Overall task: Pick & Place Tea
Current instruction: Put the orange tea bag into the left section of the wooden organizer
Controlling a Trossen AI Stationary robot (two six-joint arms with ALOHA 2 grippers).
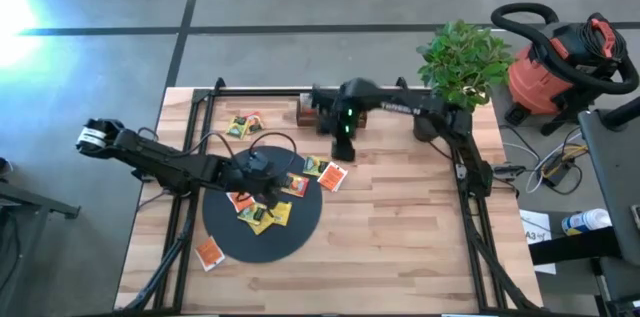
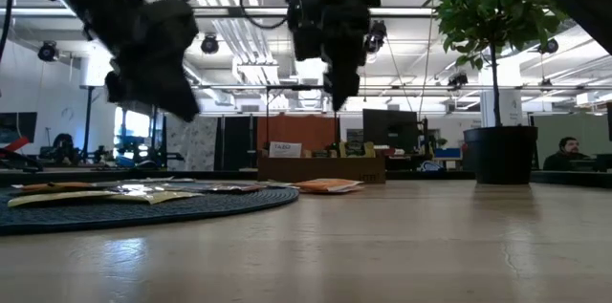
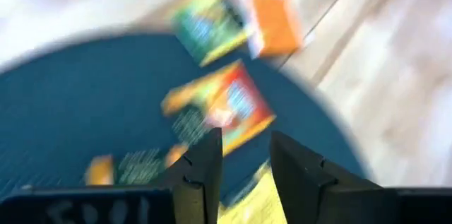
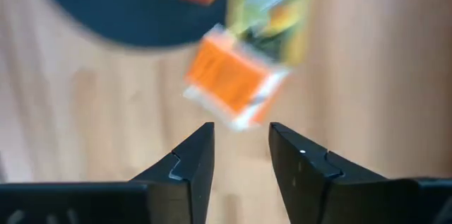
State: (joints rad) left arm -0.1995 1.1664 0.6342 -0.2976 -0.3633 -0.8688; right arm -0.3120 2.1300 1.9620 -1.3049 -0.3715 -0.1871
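Observation:
Several tea packets lie flat on and around the black disc (image 1: 300, 235): some on the disc (image 1: 262, 215), an orange one (image 1: 333, 178) and a green one (image 1: 315, 167) at its far right rim. My left gripper (image 1: 262, 169) hovers open over the disc's far part, above an orange-red packet (image 3: 224, 107), touching nothing. My right gripper (image 1: 342, 149) hangs open, pointing down over the wood just beyond the orange packet (image 4: 233, 86), well above the table. In the low view both grippers (image 2: 158, 88) (image 2: 337, 97) stand clear of the surface.
A brown wooden tray (image 1: 308, 109) stands at the far edge, a potted plant (image 1: 462, 57) at the far right. Two packets (image 1: 243, 125) lie at the far left, one orange packet (image 1: 208, 253) near the disc's near left rim. Bare wood stretches to the right.

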